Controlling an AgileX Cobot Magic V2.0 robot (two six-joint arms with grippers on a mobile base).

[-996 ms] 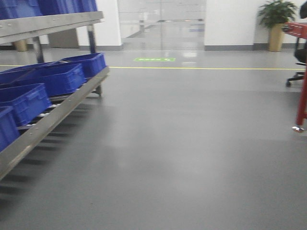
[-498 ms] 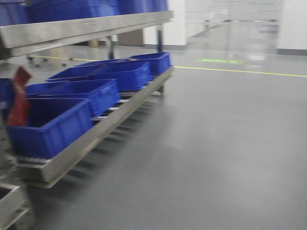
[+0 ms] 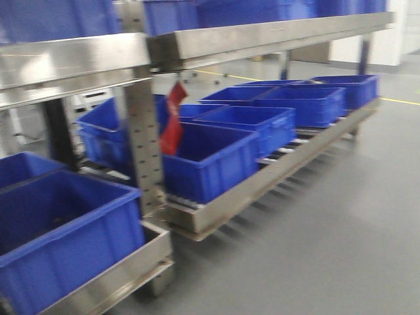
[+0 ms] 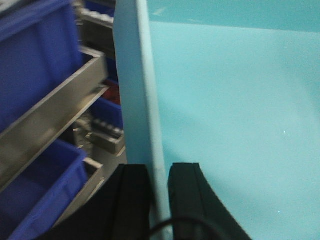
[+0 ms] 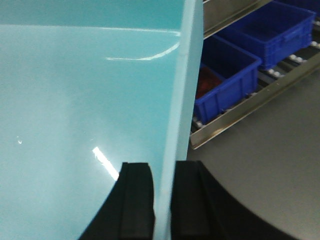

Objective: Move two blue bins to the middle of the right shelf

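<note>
A pale cyan bin fills both wrist views; its smooth inside shows in the left wrist view (image 4: 235,110) and in the right wrist view (image 5: 75,90). My left gripper (image 4: 158,167) is shut on the bin's left wall, one black finger on each side of the rim. My right gripper (image 5: 161,165) is shut the same way on the opposite wall. I make out only one cyan bin. In the front view a brushed steel shelf tier (image 3: 275,33) with a wide front rail crosses the top right, dark blue bins on it; neither the cyan bin nor the grippers show there.
Dark blue bins (image 3: 210,157) line the low roller tier of the rack. A red tag (image 3: 172,121) hangs by the perforated steel post (image 3: 144,144). Another rack with a dark blue bin (image 3: 59,236) is at the near left. Grey floor (image 3: 341,223) lies to the right.
The front view has swung left and drawn close to the racks: open floor and a hallway a second ago, shelving across most of the frame now.
</note>
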